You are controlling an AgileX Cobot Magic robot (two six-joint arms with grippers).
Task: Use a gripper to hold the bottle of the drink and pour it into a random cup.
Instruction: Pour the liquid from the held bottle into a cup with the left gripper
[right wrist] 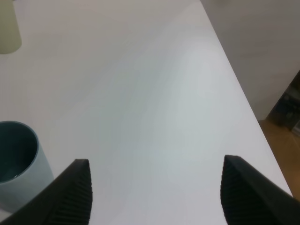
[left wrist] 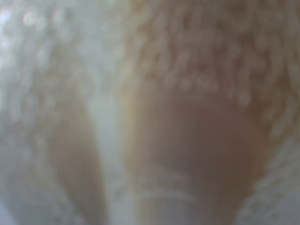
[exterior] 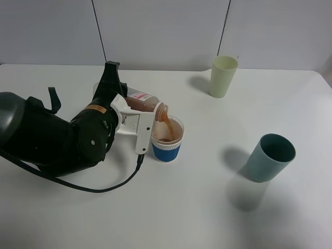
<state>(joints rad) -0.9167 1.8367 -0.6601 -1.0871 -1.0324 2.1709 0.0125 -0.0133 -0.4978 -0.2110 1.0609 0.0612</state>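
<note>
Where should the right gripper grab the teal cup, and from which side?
Probably the outer wall of the teal cup at mid-height, approached from the high view's right: it stands upright, round, tapering downward, and the open right gripper sits that side.

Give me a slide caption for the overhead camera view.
Left gripper tips the drink bottle, pouring brown liquid into the blue-sleeved paper cup.

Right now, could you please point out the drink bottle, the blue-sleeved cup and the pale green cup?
drink bottle (exterior: 142, 102): exterior high view, body
blue-sleeved cup (exterior: 166, 151): exterior high view, sleeve
pale green cup (exterior: 222, 80): exterior high view, wall
</note>
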